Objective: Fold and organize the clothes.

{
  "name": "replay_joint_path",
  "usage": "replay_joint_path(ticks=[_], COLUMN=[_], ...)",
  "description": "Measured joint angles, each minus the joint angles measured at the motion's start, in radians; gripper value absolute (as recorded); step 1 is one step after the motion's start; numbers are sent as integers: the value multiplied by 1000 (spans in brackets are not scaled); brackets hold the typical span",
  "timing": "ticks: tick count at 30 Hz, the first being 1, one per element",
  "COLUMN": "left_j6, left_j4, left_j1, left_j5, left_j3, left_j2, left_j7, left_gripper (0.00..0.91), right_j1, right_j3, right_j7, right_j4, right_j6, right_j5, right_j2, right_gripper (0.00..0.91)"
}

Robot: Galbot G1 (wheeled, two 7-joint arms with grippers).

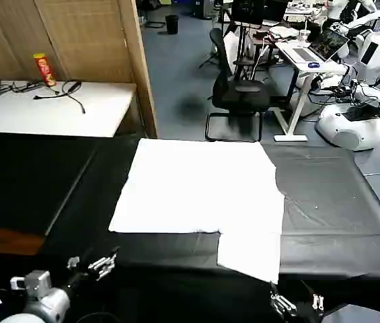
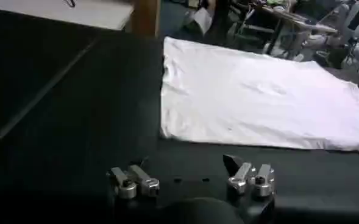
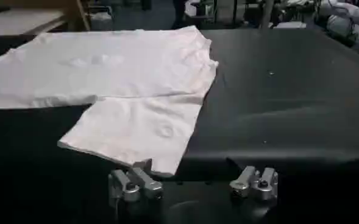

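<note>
On the black tabletop (image 1: 351, 202): a white shirt (image 1: 203, 192) lies spread flat, plain side up, with one flap hanging toward the near edge.
Left jaws (image 2: 191, 182): wide apart, holding nothing, low over bare cloth at the near edge; the shirt's nearest corner sits ahead of them and off toward the robot's right, clear of both fingers.
Right jaws (image 3: 191, 184): also wide apart and empty; the flap's hem (image 3: 115, 155) lies just ahead, almost at the left finger.
Long axis: the main panel runs side to side across the tabletop, parallel to the near edge; the flap juts out of it toward the robot.
Nearer arm: the right, by a good margin.
Likely next move: a judgement only, the right jaws reaching forward to pinch the flap's hem.
</note>
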Motion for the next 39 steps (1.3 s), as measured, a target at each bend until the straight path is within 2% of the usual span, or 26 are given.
replay_joint_path(ticks=[6, 15, 17, 19, 21, 22, 23, 24, 25, 26, 29, 30, 32, 35, 39], left_j6=[14, 18, 18, 18, 23, 24, 24, 25, 26, 29, 32, 32, 34, 36, 35], left_j4=[35, 169, 195, 220, 241, 247, 250, 250, 250, 251, 252, 251, 246, 244, 245], left_j1=[-79, -263, -288, -308, -319, -321, -320, -318, -317, -316, -313, -311, -308, -306, -302], left_j5=[-9, 9, 15, 23, 25, 25, 25, 24, 24, 24, 24, 24, 25, 33, 39], left_j3=[26, 110, 127, 137, 143, 145, 145, 146, 146, 146, 147, 147, 148, 149, 149], left_j2=[0, -3, -3, -5, -7, -7, -6, -5, -4, -3, -3, -4, -5, -8, -9], left_j7=[-11, -21, -21, -23, -30, -30, -30, -30, -30, -29, -29, -29, -30, -30, -30], left_gripper=[878, 878, 800, 605, 517, 361, 244, 146, 127, 10, 0, 0, 0, 0, 0], right_j1=[135, 264, 272, 279, 286, 288, 289, 290, 291, 292, 292, 292, 290, 281, 260], right_j3=[-37, -98, -104, -106, -106, -106, -107, -107, -108, -110, -117, -120, -122, -125, -124], right_j7=[34, 94, 96, 97, 99, 100, 100, 100, 100, 100, 100, 100, 100, 104, 118], right_j4=[-49, -135, -142, -150, -159, -161, -164, -165, -167, -168, -173, -174, -174, -165, -139], right_j6=[-41, -147, -149, -149, -149, -149, -148, -148, -148, -149, -153, -153, -154, -155, -158], right_j5=[-3, -11, -11, -11, -11, -11, -11, -11, -11, -11, -11, -11, -10, -10, -10], right_j2=[-2, 20, 22, 22, 22, 22, 22, 22, 22, 23, 26, 28, 30, 33, 34], right_gripper=[878, 878, 878, 878, 878, 878, 878, 751, 722, 614, 361, 185, 59, 0, 0])
